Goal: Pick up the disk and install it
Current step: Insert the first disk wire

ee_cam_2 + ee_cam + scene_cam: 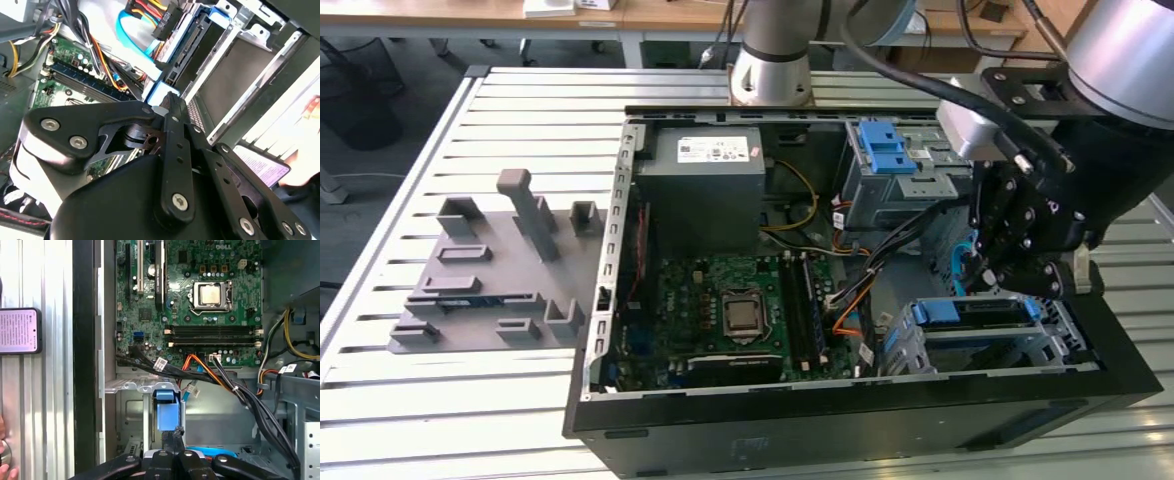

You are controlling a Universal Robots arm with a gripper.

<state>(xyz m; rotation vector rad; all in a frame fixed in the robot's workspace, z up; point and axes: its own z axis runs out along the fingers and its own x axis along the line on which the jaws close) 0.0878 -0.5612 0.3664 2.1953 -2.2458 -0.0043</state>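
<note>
The disk [977,313], edged by its blue plastic carrier frame, sits in the grey drive cage [1051,345] at the near corner of the open computer case, on the exterior view's right. My black gripper [1023,288] hangs straight over that cage. In both wrist views its fingers are shut together with nothing between them. The gripper tip [175,432] is a little above the carrier's blue end tab [166,412]. The second wrist view has the gripper tip [170,97] near that blue edge, with the disk's dark side [200,45] inside the cage.
Orange, blue and black cables [220,382] run close past the cage. A second cage with a blue latch [887,150] stands further back, beside the power supply [704,185]. A grey fixture [494,270] lies on the slatted table. Outside the case wall lie a phone [17,331] and a hand [6,472].
</note>
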